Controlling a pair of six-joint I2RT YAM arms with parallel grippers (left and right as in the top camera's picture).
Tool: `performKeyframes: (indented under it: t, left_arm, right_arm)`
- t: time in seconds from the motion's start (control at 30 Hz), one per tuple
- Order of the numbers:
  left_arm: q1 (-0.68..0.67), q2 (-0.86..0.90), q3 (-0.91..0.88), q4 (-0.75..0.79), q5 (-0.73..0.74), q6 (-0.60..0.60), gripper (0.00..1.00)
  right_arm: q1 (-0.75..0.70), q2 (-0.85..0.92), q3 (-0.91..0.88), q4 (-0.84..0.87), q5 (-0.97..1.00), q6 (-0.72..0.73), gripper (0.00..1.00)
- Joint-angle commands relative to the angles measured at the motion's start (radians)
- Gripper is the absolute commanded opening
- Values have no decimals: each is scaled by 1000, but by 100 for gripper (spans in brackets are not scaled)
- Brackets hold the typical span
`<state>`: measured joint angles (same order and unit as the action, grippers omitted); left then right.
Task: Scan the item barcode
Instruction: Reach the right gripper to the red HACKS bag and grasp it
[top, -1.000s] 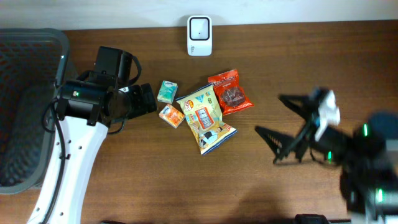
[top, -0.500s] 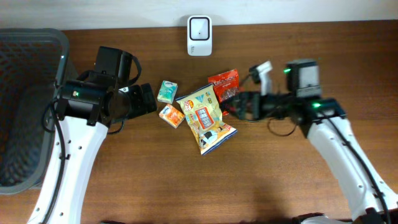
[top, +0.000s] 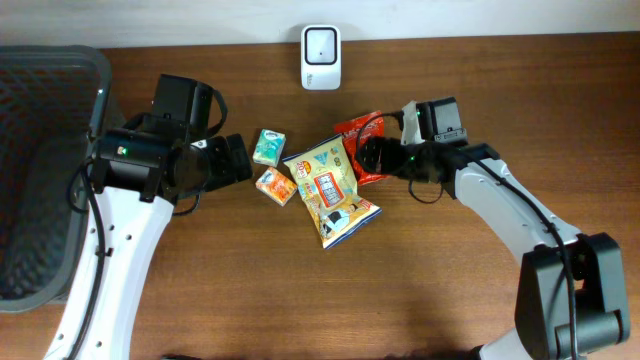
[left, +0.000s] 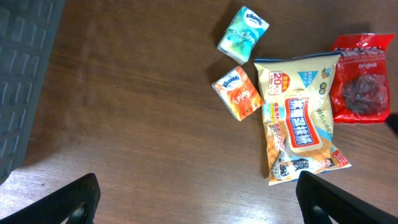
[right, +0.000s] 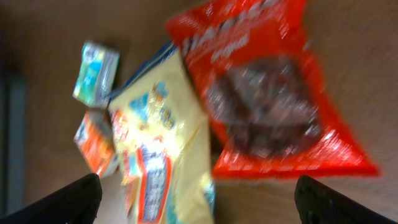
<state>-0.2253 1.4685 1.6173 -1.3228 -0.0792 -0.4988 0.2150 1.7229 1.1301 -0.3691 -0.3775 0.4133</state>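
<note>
R pincer (top: 362, 160) swung further in vs half-sec ago, now over red pouch (right: 267, 112); jaws wide apart, nothing clamped. L pincer (top: 238, 160) unmoved, jaws apart, empty. Grey mesh basket (top: 45, 150) left of L pincer. Crinkly glossy yellow chip bag (top: 332, 190) btwn pincers. Red pouch w/ clear window sits under R jaws; R wrist view blurred, L wrist sharp. Teal tissue pack (top: 268, 147) and orange tissue pack (top: 276, 186), small soft blocks, just ahead of L pincer. White rounded scanner (top: 321, 57) in overhead only.
</note>
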Motion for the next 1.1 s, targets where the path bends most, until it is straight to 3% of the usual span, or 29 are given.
performKeyframes:
  t: [0.0, 0.1, 0.37, 0.5, 0.6, 0.63, 0.73, 0.83, 0.9, 1.07]
  left_arm:
    - [-1, 3, -3, 2, -3, -13, 99]
    - [-1, 3, -3, 2, -3, -13, 99]
    - [-1, 3, -3, 2, -3, -13, 99]
    - [-1, 3, -3, 2, -3, -13, 99]
    - [-1, 3, -3, 2, -3, -13, 99]
    - [-1, 3, -3, 2, -3, -13, 99]
    - [-1, 3, -3, 2, -3, -13, 99]
    - [-1, 3, -3, 2, -3, -13, 99]
    - [-1, 3, -3, 2, -3, -13, 99]
    - [-1, 3, -3, 2, -3, -13, 99]
  right_arm:
    - [-1, 5, 15, 68, 218, 2, 98]
    - [-1, 33, 14, 123, 248, -105, 98]
    - [-1, 185, 14, 242, 241, -146, 99]
    - [-24, 248, 14, 330, 71, -147, 99]
    - [-31, 285, 14, 331, 74, -147, 99]
    - [-34, 297, 14, 332, 70, -147, 96]
    - [-40, 309, 14, 332, 69, -147, 67]
    - [-41, 305, 15, 332, 37, -147, 26]
    - [-50, 285, 15, 320, 10, -143, 5]
    - [-93, 135, 42, 166, 46, -144, 4]
